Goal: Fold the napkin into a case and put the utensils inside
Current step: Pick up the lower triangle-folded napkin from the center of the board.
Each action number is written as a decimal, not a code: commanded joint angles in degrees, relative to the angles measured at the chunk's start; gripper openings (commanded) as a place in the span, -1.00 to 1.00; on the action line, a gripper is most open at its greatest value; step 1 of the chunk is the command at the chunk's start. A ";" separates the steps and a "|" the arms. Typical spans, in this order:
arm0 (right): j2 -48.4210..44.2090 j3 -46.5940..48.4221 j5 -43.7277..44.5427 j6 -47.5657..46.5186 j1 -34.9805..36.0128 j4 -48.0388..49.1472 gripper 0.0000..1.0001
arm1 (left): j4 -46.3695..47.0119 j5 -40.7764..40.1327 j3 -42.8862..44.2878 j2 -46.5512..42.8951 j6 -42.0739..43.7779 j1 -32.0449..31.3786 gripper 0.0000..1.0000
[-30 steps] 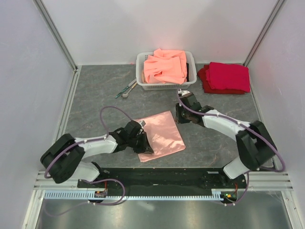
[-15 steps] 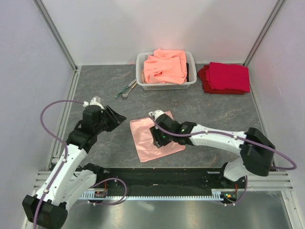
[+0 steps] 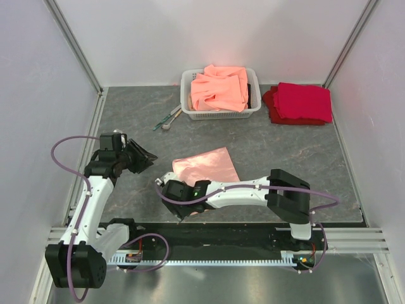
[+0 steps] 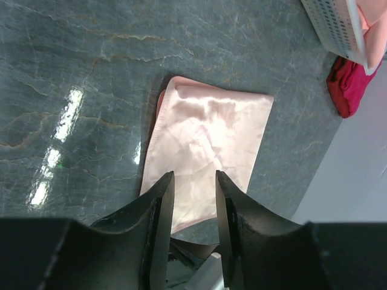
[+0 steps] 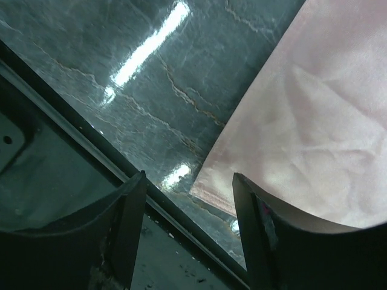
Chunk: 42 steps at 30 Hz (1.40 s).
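The napkin [image 4: 208, 145] is thin pale-pink cloth with a satin sheen; the table [image 4: 91, 66] is glossy, veined grey stone-look; the basket [image 3: 215, 114] is white perforated plastic.

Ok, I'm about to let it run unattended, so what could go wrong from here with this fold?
The napkin lies close to the near edge of the table, with the open right hand at its corner: a drag could pull it off. Its layers sit uneven along one side, so a pinch may catch only one.

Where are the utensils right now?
Top view: the utensils lie on the far part of the table, just left of the white basket, beyond the napkin.
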 commanded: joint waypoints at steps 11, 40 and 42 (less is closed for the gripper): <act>2.46 3.21 7.05 -1.04 1.20 -6.74 0.30 | 3.51 4.80 -3.60 0.94 2.83 0.56 -0.22; 4.40 -4.44 5.03 1.51 -0.73 -2.01 -0.45 | 5.26 6.03 -5.09 0.41 4.41 0.56 -0.18; 3.17 -4.97 3.55 2.03 -1.51 -0.77 -0.60 | 7.45 8.05 -6.14 0.67 4.67 0.56 -0.14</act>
